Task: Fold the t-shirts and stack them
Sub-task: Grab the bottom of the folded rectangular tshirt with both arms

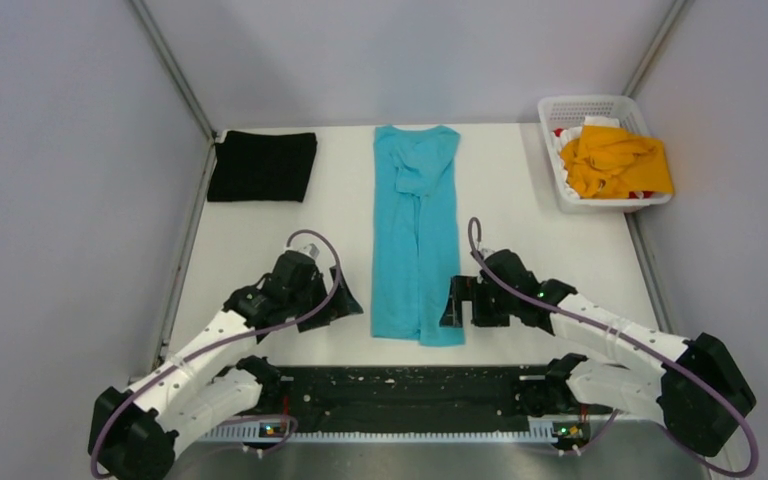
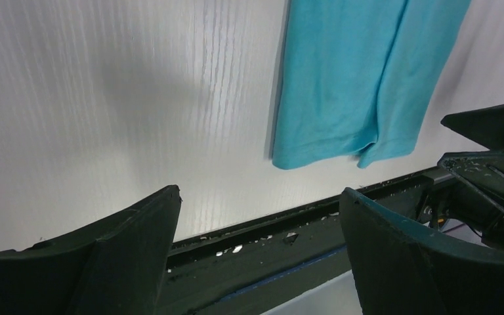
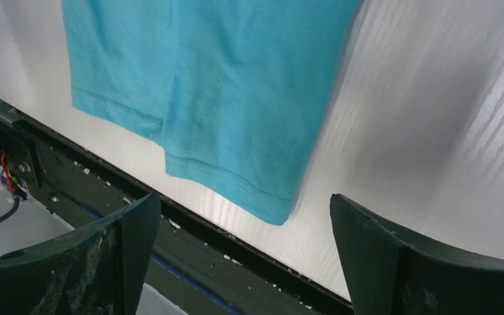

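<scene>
- Top view: the turquoise t-shirt lies folded into a long narrow strip down the middle of the table. Its hem end sits between my left gripper and my right gripper. Both are spread wide and grasp nothing, one just beside each long edge.
- Only this view shows the black t-shirt, a neat folded rectangle at the far left corner, and the orange-yellow t-shirt, crumpled in the white basket at the far right.
- Left wrist view: my fingers stand apart over bare table. The turquoise hem lies ahead and to the right, clear of them — two layers overlap there.
- Right wrist view: the same hem lies just ahead of my released fingers, not touching. The hem stitching shows clearly, and the cloth is smooth with one lengthwise fold.
</scene>
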`<control>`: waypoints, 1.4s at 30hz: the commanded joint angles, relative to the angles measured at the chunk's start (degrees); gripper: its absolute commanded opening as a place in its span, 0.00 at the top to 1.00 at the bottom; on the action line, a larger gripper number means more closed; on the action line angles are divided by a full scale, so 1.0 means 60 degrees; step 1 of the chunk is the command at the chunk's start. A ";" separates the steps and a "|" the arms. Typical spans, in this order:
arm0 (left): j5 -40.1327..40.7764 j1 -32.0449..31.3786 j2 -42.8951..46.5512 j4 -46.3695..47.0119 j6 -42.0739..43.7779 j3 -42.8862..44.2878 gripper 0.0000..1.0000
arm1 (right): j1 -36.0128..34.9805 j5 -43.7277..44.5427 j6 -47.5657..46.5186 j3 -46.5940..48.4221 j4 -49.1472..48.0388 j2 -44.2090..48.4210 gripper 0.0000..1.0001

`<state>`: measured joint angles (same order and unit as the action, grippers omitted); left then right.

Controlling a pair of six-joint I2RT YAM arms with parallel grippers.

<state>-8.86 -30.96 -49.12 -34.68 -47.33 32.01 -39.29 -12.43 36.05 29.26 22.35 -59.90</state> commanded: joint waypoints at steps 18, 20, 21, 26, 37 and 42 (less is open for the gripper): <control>-0.1875 -0.1102 -0.4290 0.3264 -0.0240 -0.0243 0.38 | -0.0807 0.0613 0.2461 -0.1240 -0.1379 -0.0180 0.07; -0.1826 -0.1166 -0.4515 0.3387 -0.0245 -0.0169 0.46 | -0.0821 0.0604 0.2471 -0.1258 -0.1468 -0.0360 0.09; -0.1825 -0.1212 -0.4630 0.3435 -0.0229 -0.0102 0.50 | -0.0833 0.0606 0.2434 -0.1225 -0.1438 -0.0445 0.10; -0.1687 -0.1343 -0.5185 0.3398 -0.0220 0.0047 0.69 | -0.0849 0.0677 0.2326 -0.1109 -0.1280 -0.0695 0.15; -0.1578 -0.1380 -0.4868 0.3025 -0.0394 -0.0161 1.00 | -0.0975 0.0558 0.2404 -0.1345 -0.0071 -0.0484 0.36; -0.1558 -0.1437 -0.4739 0.3024 -0.0525 -0.0258 1.00 | -0.1068 0.0456 0.2429 -0.1421 -0.0015 -0.0424 0.42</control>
<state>-20.47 -39.16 -79.00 -15.11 -49.93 31.57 -44.38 -10.28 50.78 23.20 15.86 -62.24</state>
